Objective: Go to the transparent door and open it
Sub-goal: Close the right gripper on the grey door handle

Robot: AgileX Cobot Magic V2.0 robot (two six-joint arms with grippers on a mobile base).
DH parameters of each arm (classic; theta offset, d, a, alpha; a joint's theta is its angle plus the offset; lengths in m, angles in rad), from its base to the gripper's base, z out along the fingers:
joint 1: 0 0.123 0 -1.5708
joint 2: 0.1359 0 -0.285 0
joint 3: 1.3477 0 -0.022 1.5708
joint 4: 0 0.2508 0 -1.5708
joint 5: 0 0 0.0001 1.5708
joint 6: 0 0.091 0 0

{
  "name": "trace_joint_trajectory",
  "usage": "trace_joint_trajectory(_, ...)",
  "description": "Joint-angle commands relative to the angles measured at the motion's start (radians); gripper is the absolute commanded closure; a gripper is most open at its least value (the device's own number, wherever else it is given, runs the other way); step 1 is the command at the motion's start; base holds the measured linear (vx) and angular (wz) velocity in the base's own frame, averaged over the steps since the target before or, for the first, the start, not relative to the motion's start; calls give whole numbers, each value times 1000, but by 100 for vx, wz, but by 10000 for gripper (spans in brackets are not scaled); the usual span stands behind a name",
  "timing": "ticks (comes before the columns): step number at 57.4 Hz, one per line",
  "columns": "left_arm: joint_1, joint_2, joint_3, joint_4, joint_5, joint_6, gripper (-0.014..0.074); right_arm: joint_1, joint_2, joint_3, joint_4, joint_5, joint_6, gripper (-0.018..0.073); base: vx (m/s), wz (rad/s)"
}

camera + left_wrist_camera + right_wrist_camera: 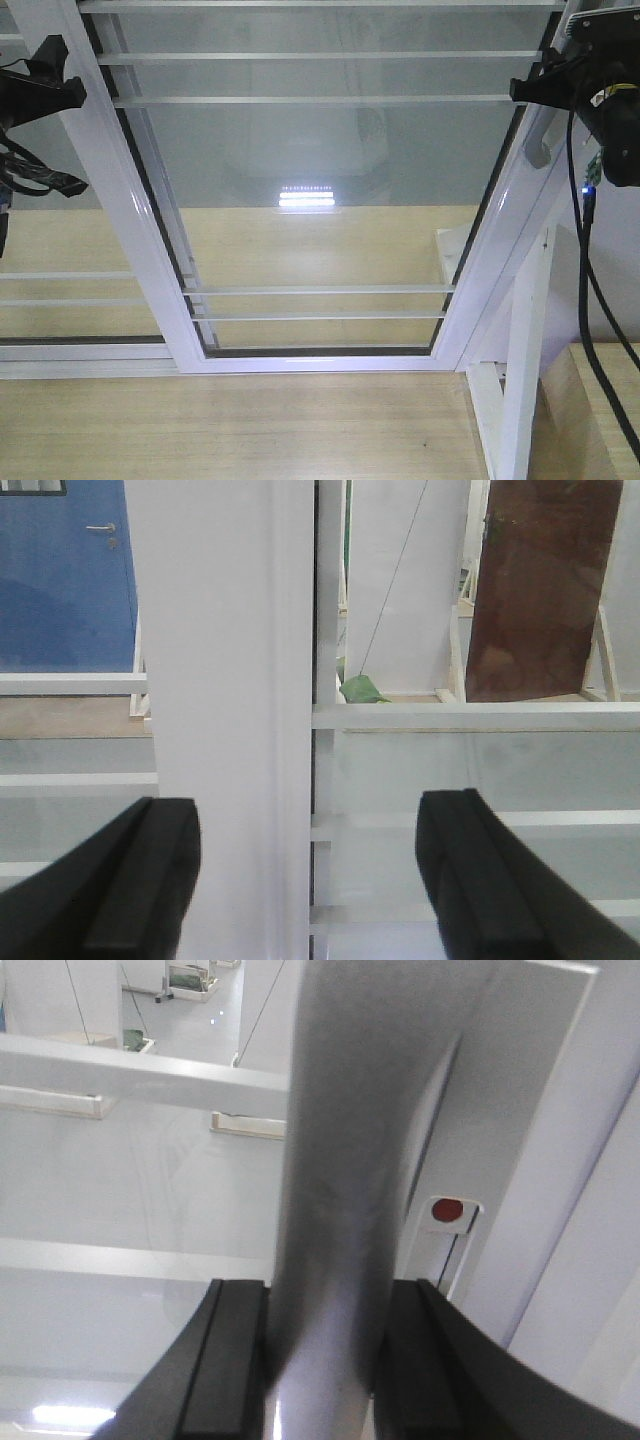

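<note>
The transparent door (320,180) fills the front view: clear glass in a white frame with thin white bars. Its curved pale handle (541,143) sits on the right upright. My right gripper (530,88) is at that handle; in the right wrist view the gripper (322,1305) is shut on the grey handle (350,1180), both pads pressed against it, beside a lock plate with a red dot (447,1210). My left gripper (60,85) hangs by the left upright. In the left wrist view it (305,810) is open, with the white upright (230,710) between its fingers, which stand apart from it.
A similar glass panel without a handle (70,290) stands left of the door. A white support brace (522,370) rises at the lower right over the wooden floor (240,430). Through the glass I see a blue door (60,580) and a brown panel (545,590).
</note>
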State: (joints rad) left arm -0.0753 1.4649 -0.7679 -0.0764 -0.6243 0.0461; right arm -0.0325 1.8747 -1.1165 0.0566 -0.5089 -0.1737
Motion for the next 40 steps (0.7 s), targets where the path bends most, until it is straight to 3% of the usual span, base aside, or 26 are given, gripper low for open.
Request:
trace_joint_trajectory(1,-5,-35,-34,-1,-86,-7,39,-18,-45,-35,-10,-90,11,531,0,0)
trace_joint_trajectory(3,-5,-35,-34,-1,-86,-7,39,-18,-45,-35,-10,-87,13,575,0,0)
trace_joint_trajectory(10,-5,-35,-34,-1,-86,-7,39,-17,-45,-35,-36,-87,90,571,0,0)
trace_joint_trajectory(27,-5,-35,-34,-1,-76,-7,39,12,-45,-35,-274,-95,269,568,0,0)
trace_joint_trajectory(40,-5,-35,-34,-1,-76,-7,39,77,-45,-35,-289,-102,271,568,0,0)
